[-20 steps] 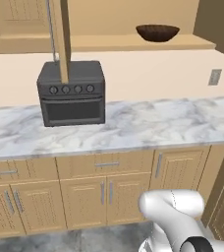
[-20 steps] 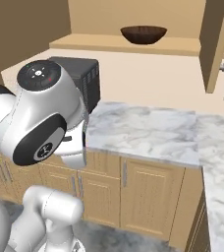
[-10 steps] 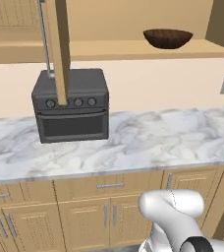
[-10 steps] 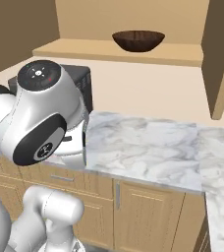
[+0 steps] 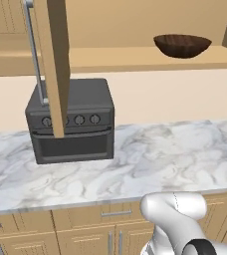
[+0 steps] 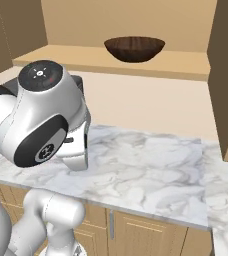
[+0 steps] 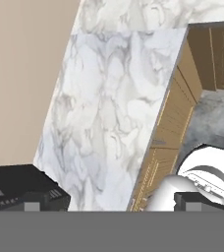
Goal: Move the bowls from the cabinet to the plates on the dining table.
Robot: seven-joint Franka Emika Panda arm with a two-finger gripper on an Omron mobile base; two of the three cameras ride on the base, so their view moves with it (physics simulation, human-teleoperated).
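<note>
A dark brown wooden bowl (image 5: 181, 46) (image 6: 134, 48) rests on the lowest shelf of the open tan cabinet (image 5: 110, 59) (image 6: 176, 62). The cabinet's left door (image 5: 55, 64) stands edge-on, its long silver handle (image 5: 33, 50) beside it. My gripper (image 7: 113, 203) is open, its fingertips (image 7: 33, 202) wide apart with nothing between them. It looks down over the marble counter (image 7: 114, 108), well below the bowl. My arm's big white joint (image 6: 43, 120) rises at the left of the right base view. The plates and the dining table are out of view.
A black oven (image 5: 70, 122) (image 7: 20, 189) sits on the marble counter (image 5: 160, 159) under the open door. The right cabinet door (image 6: 226, 75) hangs open over the counter. Drawer cabinets (image 5: 100, 234) (image 7: 182, 98) run below the counter.
The whole scene has grown and shifted in both base views, so the base has driven closer to the counter. The bowl stays on its shelf. My gripper stays open.
</note>
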